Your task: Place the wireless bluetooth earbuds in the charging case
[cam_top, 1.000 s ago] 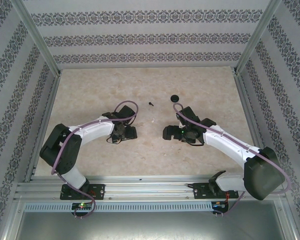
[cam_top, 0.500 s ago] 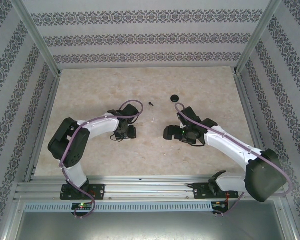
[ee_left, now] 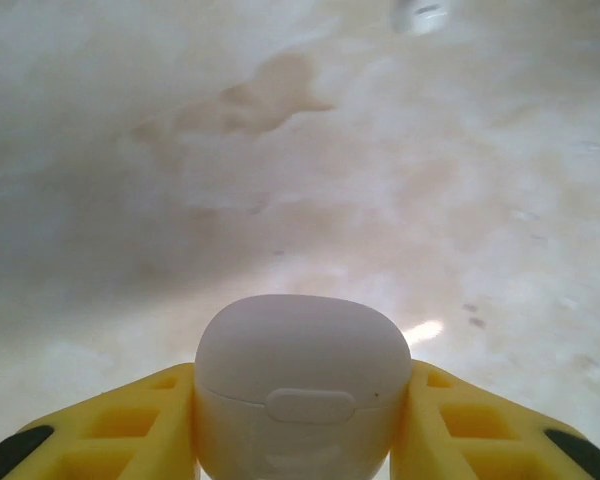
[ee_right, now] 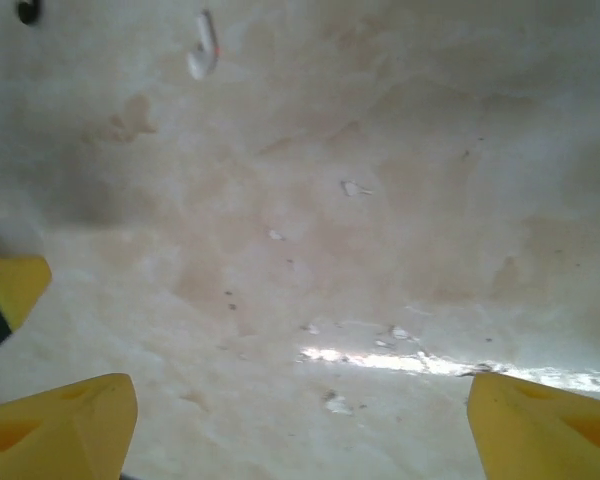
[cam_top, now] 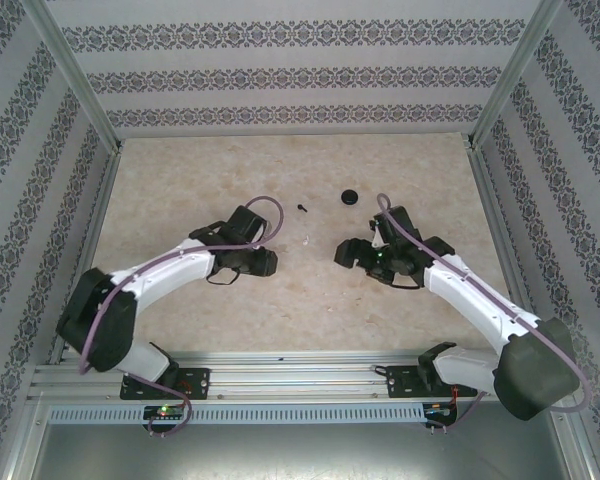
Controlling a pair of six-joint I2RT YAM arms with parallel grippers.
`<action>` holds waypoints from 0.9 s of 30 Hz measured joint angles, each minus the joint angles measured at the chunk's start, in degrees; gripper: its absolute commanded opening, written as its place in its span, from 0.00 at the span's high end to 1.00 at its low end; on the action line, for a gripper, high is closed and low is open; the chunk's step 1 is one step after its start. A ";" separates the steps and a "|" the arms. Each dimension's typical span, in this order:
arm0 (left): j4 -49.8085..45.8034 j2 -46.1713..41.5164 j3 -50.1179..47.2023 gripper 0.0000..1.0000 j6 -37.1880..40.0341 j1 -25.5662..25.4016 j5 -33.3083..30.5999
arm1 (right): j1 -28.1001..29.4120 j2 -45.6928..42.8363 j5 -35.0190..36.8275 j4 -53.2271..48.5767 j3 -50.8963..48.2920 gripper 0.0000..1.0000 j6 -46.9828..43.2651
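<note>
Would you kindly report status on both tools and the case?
Left tool shut on charging case, lid closed. Right tool open, empty. White earbud loose on table, ahead of right tool. Black disc farther back, apart.

Black round disc [cam_top: 350, 197] lay on beige marbled table [cam_top: 180, 180], upper centre-right of top view. Patterned wall panels [cam_top: 280, 78] enclosed the table on three sides. Aluminium rail [cam_top: 300, 375] ran along the bottom.

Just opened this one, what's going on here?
The left gripper holds the white charging case between its jaws, with the lid shut. The right gripper faces it, jaws open and empty. A white earbud and a tiny black earbud lie loose on the table beyond them, near a black disc. Neither earbud has been picked up.
</note>
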 measured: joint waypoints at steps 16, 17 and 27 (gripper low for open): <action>10.47 -9.88 -4.02 0.72 12.94 -3.15 15.04 | 4.17 8.46 -15.91 4.07 12.37 0.28 2.86; 11.23 -9.88 -4.02 0.72 13.55 -3.23 16.20 | 4.39 9.05 -16.59 4.44 12.48 0.28 2.99; 15.78 -10.78 -4.02 0.74 16.57 -3.56 21.77 | 6.82 10.84 -22.21 4.90 13.31 0.31 3.39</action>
